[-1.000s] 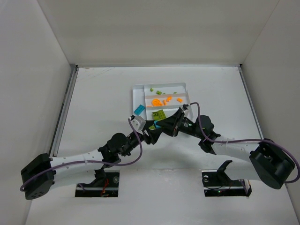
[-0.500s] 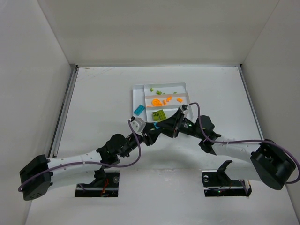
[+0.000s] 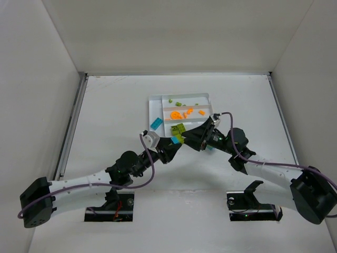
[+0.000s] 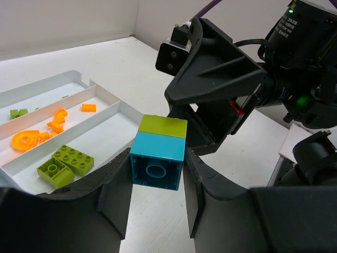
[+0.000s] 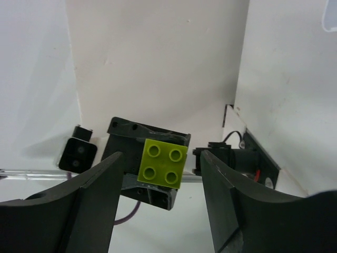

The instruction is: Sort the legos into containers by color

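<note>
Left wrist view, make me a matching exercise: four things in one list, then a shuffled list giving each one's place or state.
1. teal-blue brick
2. orange curved piece
3. loose lime brick, studs up
4. right pincer

A. open
B. tray compartment nearest this camera
C. gripped by the left pincer
D. middle long compartment

Pairs: 1-C, 2-D, 3-B, 4-A.

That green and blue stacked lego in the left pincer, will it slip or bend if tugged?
The stacked lego looks like hard plastic, so probably won't bend. Its glossy sides might slip in the left pincer. The lime top likely pops off if pulled.
</note>
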